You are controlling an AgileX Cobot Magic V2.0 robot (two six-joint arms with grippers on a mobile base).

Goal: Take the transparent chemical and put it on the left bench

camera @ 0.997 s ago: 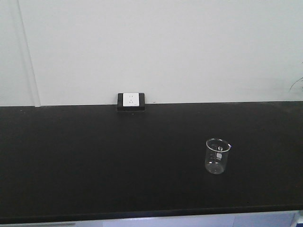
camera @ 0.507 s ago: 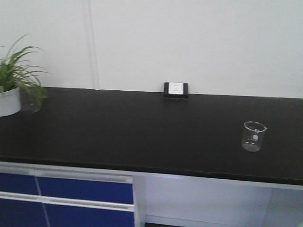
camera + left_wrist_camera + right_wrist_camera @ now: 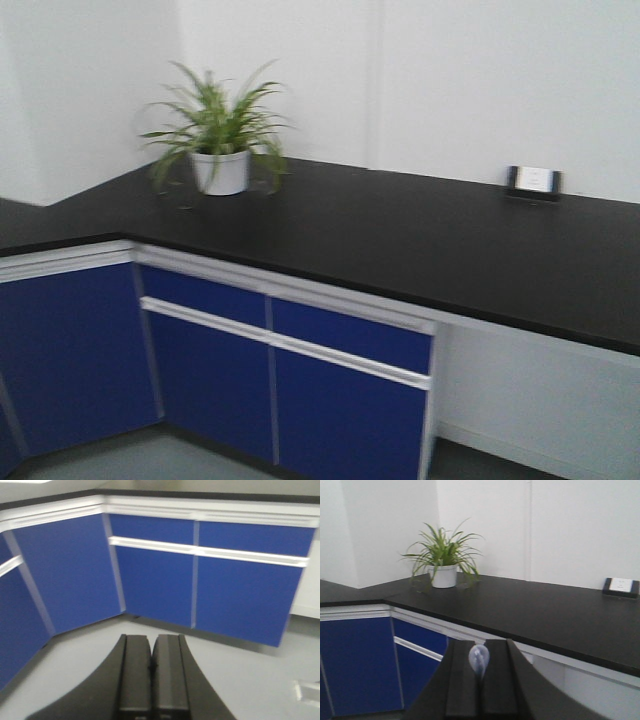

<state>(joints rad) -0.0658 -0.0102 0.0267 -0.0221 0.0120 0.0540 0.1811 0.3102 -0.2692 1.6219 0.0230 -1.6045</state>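
The transparent chemical is out of view in every current frame. The black bench (image 3: 420, 240) runs along the wall and turns a corner into a left bench section (image 3: 40, 222), also in the right wrist view (image 3: 342, 594). My left gripper (image 3: 151, 640) is shut with nothing in it, low over grey floor facing blue cabinets. My right gripper (image 3: 480, 647) is shut at bench height, with a small pale teardrop patch between its tips; I cannot tell whether that is background.
A potted green plant (image 3: 220, 135) stands near the bench corner, also seen from the right wrist (image 3: 442, 560). A wall socket box (image 3: 533, 180) sits at the back right. Blue cabinet doors (image 3: 210, 370) with white rails fill the space under the left part of the bench (image 3: 155, 590).
The front view has swung left: the glass beaker slid right and out of frame, and the socket moved far right. The plant, the bench corner and the blue cabinets came into view.
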